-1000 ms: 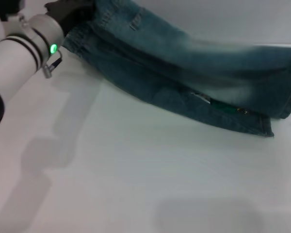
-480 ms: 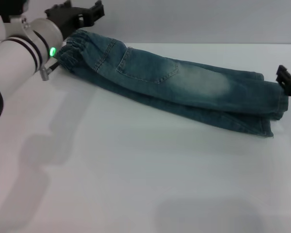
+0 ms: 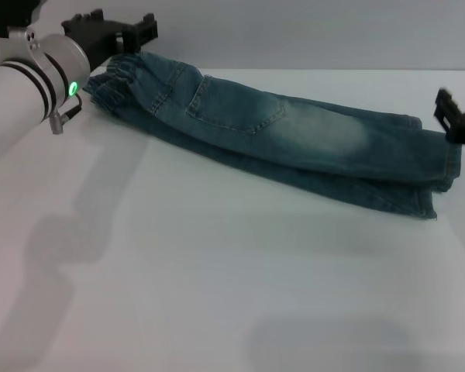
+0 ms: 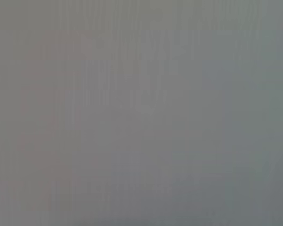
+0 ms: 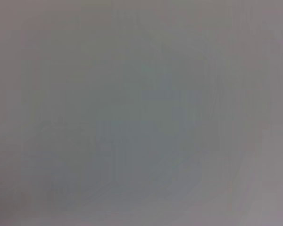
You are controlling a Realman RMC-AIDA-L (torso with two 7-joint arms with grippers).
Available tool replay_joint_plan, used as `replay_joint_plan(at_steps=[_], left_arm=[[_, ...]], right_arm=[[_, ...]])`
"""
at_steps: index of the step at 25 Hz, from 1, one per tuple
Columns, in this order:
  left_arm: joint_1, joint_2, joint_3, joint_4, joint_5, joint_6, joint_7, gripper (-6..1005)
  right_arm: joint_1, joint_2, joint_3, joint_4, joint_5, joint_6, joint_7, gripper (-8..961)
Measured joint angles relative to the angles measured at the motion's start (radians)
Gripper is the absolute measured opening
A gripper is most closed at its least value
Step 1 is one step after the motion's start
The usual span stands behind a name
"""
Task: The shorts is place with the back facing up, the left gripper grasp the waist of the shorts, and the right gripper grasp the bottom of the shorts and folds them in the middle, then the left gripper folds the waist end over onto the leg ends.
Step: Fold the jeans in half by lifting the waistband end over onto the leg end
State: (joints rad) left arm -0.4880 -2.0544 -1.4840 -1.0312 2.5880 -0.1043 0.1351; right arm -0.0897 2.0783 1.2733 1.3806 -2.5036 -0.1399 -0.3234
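Observation:
The blue denim shorts (image 3: 294, 139) lie folded lengthwise on the white table (image 3: 217, 279), with one back pocket (image 3: 236, 108) facing up. The ruffled waist (image 3: 112, 77) is at the far left and the leg hems (image 3: 442, 174) are at the right. My left gripper (image 3: 116, 25) hovers just behind and above the waist, open and holding nothing. At the right edge of the head view, my right gripper (image 3: 459, 105) stands open beside the hems, clear of the cloth. Both wrist views show only plain grey.
The table's far edge runs right behind the shorts. The left arm's silver wrist with its green light (image 3: 72, 88) reaches over the table's left end.
One second ago the upper layer of the shorts was lifted and moving. Now it lies flat, doubled over. Both grippers have let go; the left one has drawn back to the left.

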Motion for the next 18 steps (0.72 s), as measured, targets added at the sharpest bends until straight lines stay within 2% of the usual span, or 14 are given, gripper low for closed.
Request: replay_joint_plan(at_steps=[1,6,9,10,11,14,18], left_arm=[[0.002,0.0,-0.004,-0.007,0.0,-0.022,0.0,850],[0.006,0.001,-0.04,-0.032,0.001,-0.114,0.001,848],[0.006,0.002,-0.058,-0.038,0.001,-0.151,0.006,847],[0.006,0.002,-0.066,-0.04,0.001,-0.167,0.01,847],[0.006,0.002,-0.071,-0.04,0.001,-0.18,0.012,847],[0.001,0.002,-0.078,-0.036,0.001,-0.208,0.019,846],[0.014,0.002,-0.079,-0.051,-0.001,-0.224,0.025,847]], right_arm=[[0.0,0.0,0.0,0.0,0.0,0.0,0.0,492],[0.021,0.001,-0.12,-0.118,0.003,-0.37,-0.08,491],[0.067,0.003,-0.193,-0.235,0.005,-0.608,-0.094,482],[0.115,0.005,-0.226,-0.331,0.006,-0.704,-0.095,479],[0.115,0.005,-0.226,-0.331,0.006,-0.704,-0.095,476],[0.203,0.01,-0.274,-0.479,0.046,-0.805,-0.096,467],[0.3,0.008,-0.368,-0.604,0.202,-0.903,-0.096,456]])
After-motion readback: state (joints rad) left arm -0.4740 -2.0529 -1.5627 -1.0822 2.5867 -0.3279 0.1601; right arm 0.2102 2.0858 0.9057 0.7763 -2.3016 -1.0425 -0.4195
